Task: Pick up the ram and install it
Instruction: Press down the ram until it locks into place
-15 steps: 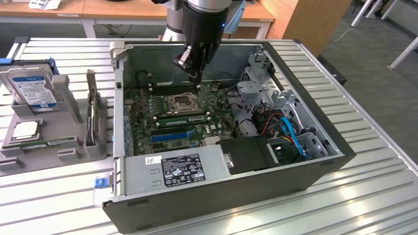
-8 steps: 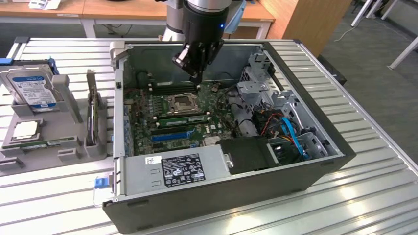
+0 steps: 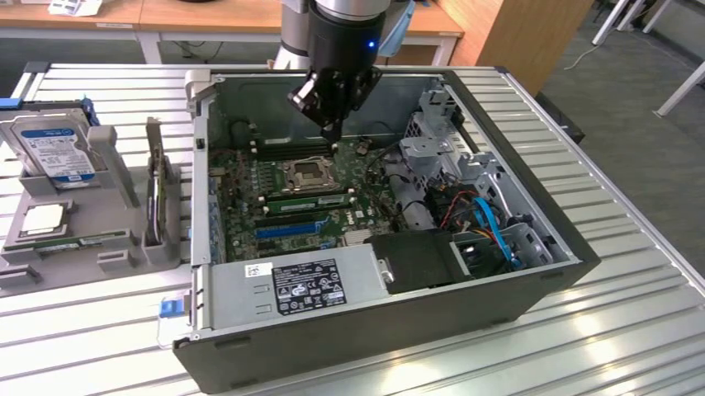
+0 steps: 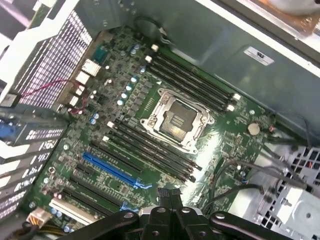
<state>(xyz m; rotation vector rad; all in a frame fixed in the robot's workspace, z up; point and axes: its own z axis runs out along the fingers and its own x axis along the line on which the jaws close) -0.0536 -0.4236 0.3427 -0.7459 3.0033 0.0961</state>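
A slatted metal counter [image 3: 617,330] carries an open desktop computer case [image 3: 385,338] lying on its side, with its power supply [image 3: 297,285] along the near wall and a drive cage with blue cables [image 3: 490,227] toward the exterior view's right. Inside lies the green motherboard [image 3: 319,194], with a bare CPU socket [image 3: 306,172] at its middle, black memory slots on both sides of the socket, and blue expansion slots [image 3: 289,228] below. The slots on the far side of the socket are empty, and a green ram stick [image 3: 306,198] sits in the slots on the near side; whether it is the task's piece cannot be told.

The robot arm [image 3: 336,37] reaches down into the case from above. Its pincer [image 3: 330,124] is closed, holding nothing, its tip high above the board.

On the exterior view's left, a grey holder [image 3: 105,198] on the counter keeps a hard drive [image 3: 49,148] upright, a CPU [image 3: 42,219] and another green stick [image 3: 78,242] lying flat.
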